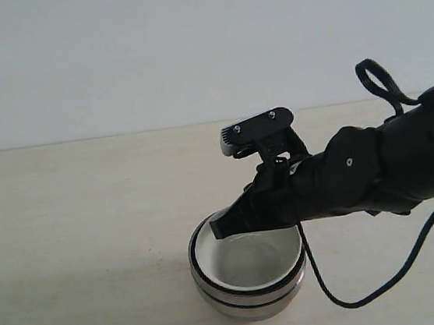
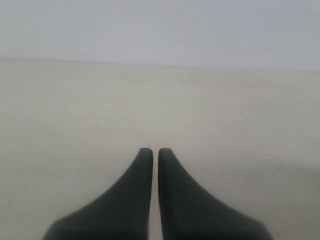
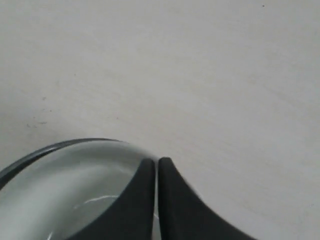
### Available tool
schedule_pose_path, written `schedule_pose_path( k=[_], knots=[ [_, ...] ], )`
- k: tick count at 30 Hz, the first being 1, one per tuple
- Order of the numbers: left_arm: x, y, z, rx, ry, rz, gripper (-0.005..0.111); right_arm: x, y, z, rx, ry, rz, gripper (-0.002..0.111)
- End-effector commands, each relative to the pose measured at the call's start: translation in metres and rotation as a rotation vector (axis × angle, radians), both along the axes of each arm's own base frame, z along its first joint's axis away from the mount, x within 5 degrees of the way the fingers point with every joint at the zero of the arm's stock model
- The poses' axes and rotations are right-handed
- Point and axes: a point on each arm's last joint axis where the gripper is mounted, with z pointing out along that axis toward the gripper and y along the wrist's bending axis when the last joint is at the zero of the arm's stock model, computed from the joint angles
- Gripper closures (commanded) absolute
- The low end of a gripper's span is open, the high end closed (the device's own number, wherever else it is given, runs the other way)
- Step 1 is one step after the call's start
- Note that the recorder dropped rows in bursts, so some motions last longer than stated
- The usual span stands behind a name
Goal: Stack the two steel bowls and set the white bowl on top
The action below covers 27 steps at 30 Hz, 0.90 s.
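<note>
The two steel bowls (image 1: 253, 303) sit nested on the table. The white bowl (image 1: 248, 262) rests inside them on top. My right gripper (image 1: 218, 229) reaches in from the right, its tips at the stack's back-left rim. In the right wrist view the right gripper (image 3: 156, 161) is shut, with only a hairline gap and nothing visible in it. It lies over the white bowl (image 3: 65, 195), and a dark steel rim (image 3: 45, 150) shows around that bowl. My left gripper (image 2: 151, 151) is shut over bare table, holding nothing, and does not show in the exterior view.
A black cable (image 1: 373, 290) from the right arm loops down onto the pale table (image 1: 67, 226) just right of the stack. A plain wall (image 1: 111, 57) stands behind the table's far edge.
</note>
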Motion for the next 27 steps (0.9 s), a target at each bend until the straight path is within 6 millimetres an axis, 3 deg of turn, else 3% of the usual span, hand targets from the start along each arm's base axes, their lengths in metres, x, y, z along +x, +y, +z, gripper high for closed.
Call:
schedule_pose_path(
  k=[1,6,10,13,20,27],
  knots=[
    [0.0,0.0,0.0,-0.005,-0.007,-0.003,0.103,0.002,0.002,-0.003,-0.005,-0.006,0.001,0.108],
    [0.0,0.0,0.0,-0.005,-0.007,-0.003,0.103,0.001,0.002,0.012,0.028,-0.032,-0.004,0.108],
    [0.0,0.0,0.0,-0.005,-0.007,-0.003,0.103,-0.004,-0.001,0.037,0.071,-0.072,0.006,0.108],
    [0.0,0.0,0.0,-0.005,-0.007,-0.003,0.103,-0.006,-0.001,0.042,0.081,-0.07,0.01,0.108],
    [0.0,0.0,0.0,-0.005,-0.007,-0.003,0.103,-0.01,-0.005,0.035,0.059,-0.042,0.019,0.108],
    [0.0,0.0,0.0,-0.005,-0.007,-0.003,0.103,-0.002,-0.006,0.003,0.081,-0.052,-0.117,0.108]
  ],
)
